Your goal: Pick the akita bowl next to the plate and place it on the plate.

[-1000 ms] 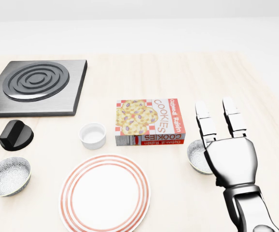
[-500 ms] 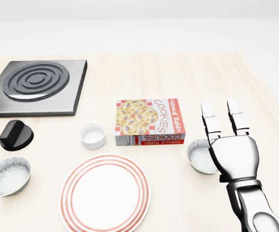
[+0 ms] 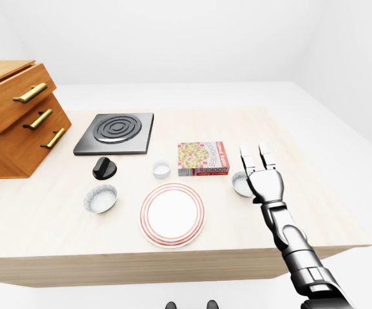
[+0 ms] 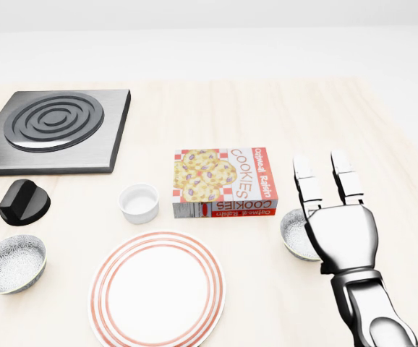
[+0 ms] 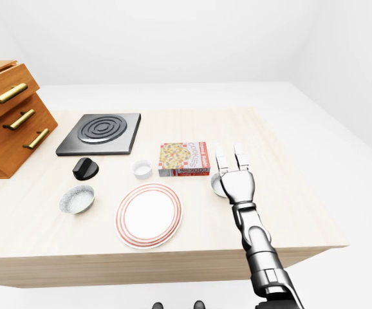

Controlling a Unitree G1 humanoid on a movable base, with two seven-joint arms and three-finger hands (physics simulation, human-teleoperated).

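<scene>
The akita bowl (image 4: 293,232), speckled grey and white, sat on the table just right of the plate and below the lower right corner of the cookie box, its right side hidden behind the right hand.

The table (image 3: 57,219) was pale wood. Both eye views took in its right edge and its lower edge, with bare wood between the hand and the right edge. Only those views showed the wooden drawer cabinet (image 3: 12,122) with brass handles at the table's left end, one drawer pulled out. The head view stopped short of it and cut off the plate's lowest rim.

A black hob (image 4: 53,130) with concentric rings lay at the upper left. The plate (image 4: 157,289), white with red rings, was empty, with open wood on either side. The cookie box (image 4: 223,182) lay flat above it. Its lid read "COOKIES" and "Oatmeal Raisin", turned sideways, beside a picture of biscuits.

The right hand (image 4: 339,228) was held flat with its back to the camera. Two fingers (image 4: 308,184) pointed straight toward the top of the view with a gap between them, gripping nothing. Whether the hand touched the bowl's rim could not be told.

A second speckled bowl (image 4: 11,263) sat left of the plate. A black knob (image 4: 24,201) lay above that bowl. A white ramekin (image 4: 139,203) stood just left of the box.
</scene>
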